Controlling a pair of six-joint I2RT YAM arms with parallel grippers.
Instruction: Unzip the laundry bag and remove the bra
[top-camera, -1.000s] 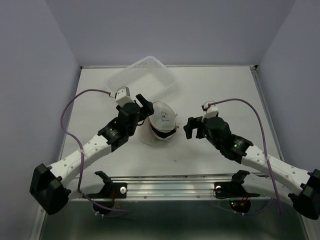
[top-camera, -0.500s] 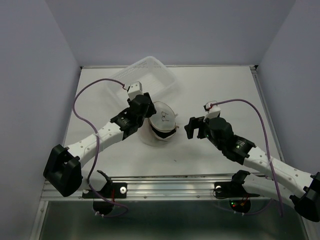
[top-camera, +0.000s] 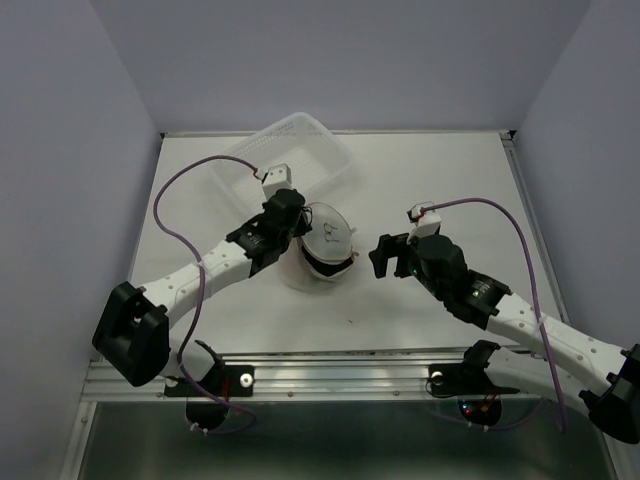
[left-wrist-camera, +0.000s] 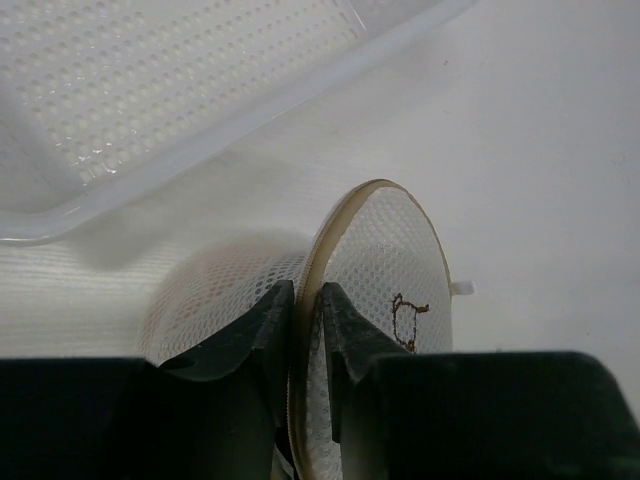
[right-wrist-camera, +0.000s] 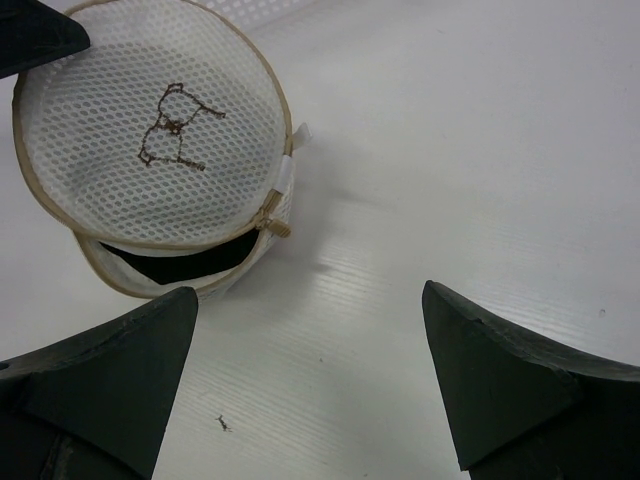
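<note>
The round white mesh laundry bag (top-camera: 326, 246) stands at the table's middle, its tan-rimmed lid (right-wrist-camera: 150, 125) with the bra outline lifted at the front. The zip is partly open, with its pull (right-wrist-camera: 272, 226) at the right of the gap. Through that gap only a black part of the bra (right-wrist-camera: 170, 265) shows. My left gripper (left-wrist-camera: 305, 292) is shut on the lid's tan rim (left-wrist-camera: 335, 225) at the bag's left side (top-camera: 299, 228), one finger on each face. My right gripper (right-wrist-camera: 309, 289) stands wide open over bare table, right of the bag (top-camera: 379, 255), touching nothing.
A rectangular white plastic basket (top-camera: 290, 155) lies tilted just behind the bag, close to my left wrist (left-wrist-camera: 150, 90). A small dark speck (right-wrist-camera: 222, 423) lies on the table in front of the bag.
My left arm has swung in against the bag's left side, and its jaws have closed from wide open onto the lid's rim. The right arm has barely moved.
</note>
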